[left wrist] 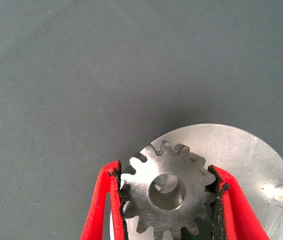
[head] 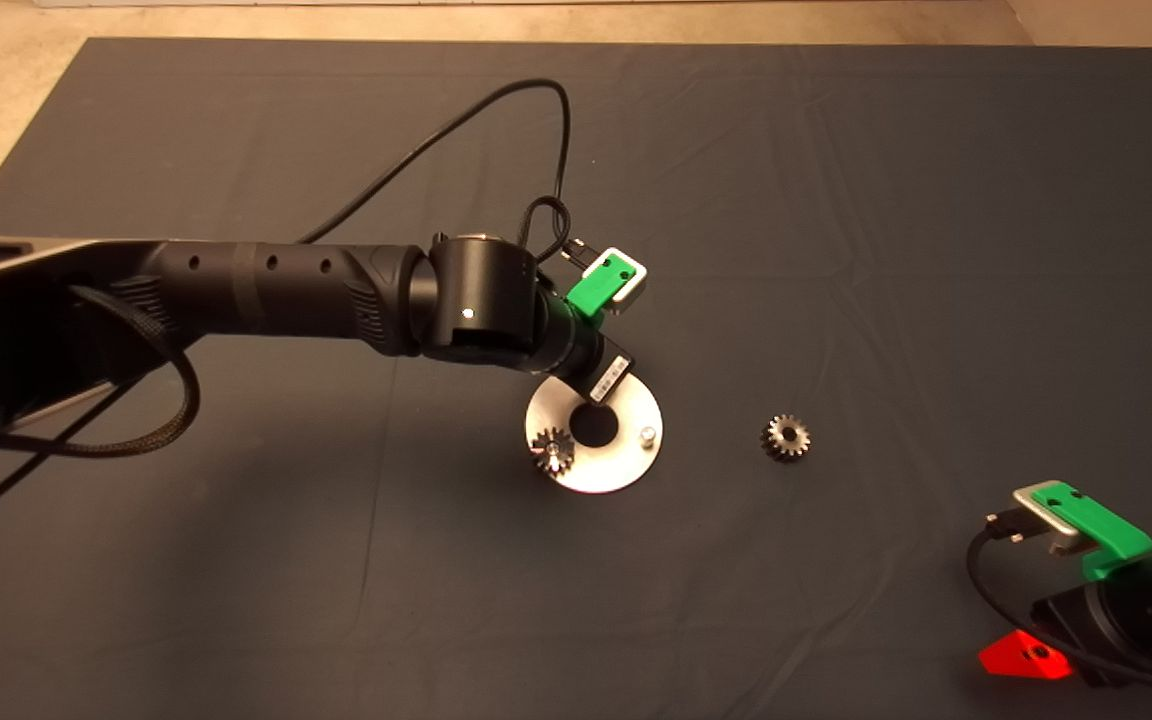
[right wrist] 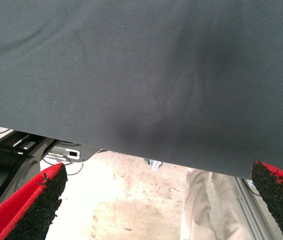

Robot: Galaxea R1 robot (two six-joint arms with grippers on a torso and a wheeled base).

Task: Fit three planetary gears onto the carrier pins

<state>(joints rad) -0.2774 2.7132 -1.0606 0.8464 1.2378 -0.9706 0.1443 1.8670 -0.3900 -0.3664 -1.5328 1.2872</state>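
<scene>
Your left arm reaches in over the mat (head: 836, 200), its left gripper (left wrist: 169, 200) above the far edge of the carrier disc (head: 626, 470) and pinching one planetary gear (left wrist: 167, 192) between both pads. On the disc, you've got a second gear (head: 553, 450) seated on a pin beside one bare pin (head: 647, 436); a third gear (head: 786, 437) lies loose on the mat, well right. Right gripper (right wrist: 156, 200) sits parked lower right, fingers spread wide, holding nothing.

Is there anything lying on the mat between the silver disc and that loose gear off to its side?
No. In the head view the stretch of mat between the disc and the loose gear is bare.
</scene>
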